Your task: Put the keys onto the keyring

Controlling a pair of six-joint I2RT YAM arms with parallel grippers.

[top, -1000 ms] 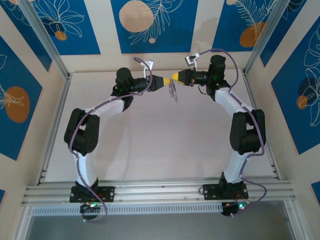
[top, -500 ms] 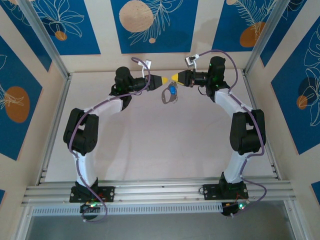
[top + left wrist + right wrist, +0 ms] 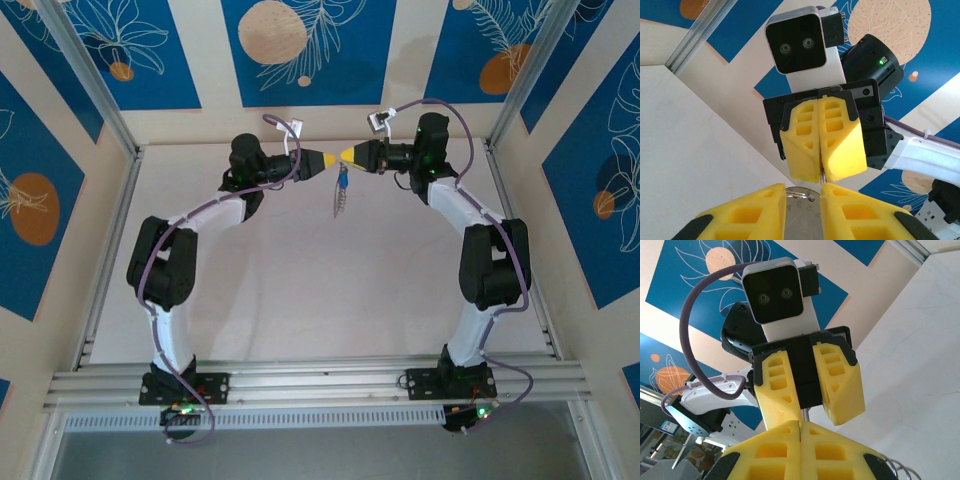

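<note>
Where both tips meet above the pale counter (image 3: pixel 300 290), left end effector (image 3: pixel 328 162) sits partly open, clamping a stamped flat grey metal piece (image 3: pixel 801 202); right end effector (image 3: pixel 345 155) is pinched fully closed. Blue-headed silver key (image 3: pixel 343 182) and grey metal oval keyring (image 3: pixel 340 203) dangle just below them.

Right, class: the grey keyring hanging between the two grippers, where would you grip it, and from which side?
Probably its bare lower end: the keyring hangs edge-on below the meeting tips of the left gripper and right gripper, with the blue key crowding its top. Its flat faces turn toward the two arms, so come from the near side, pinching across those faces.
</note>
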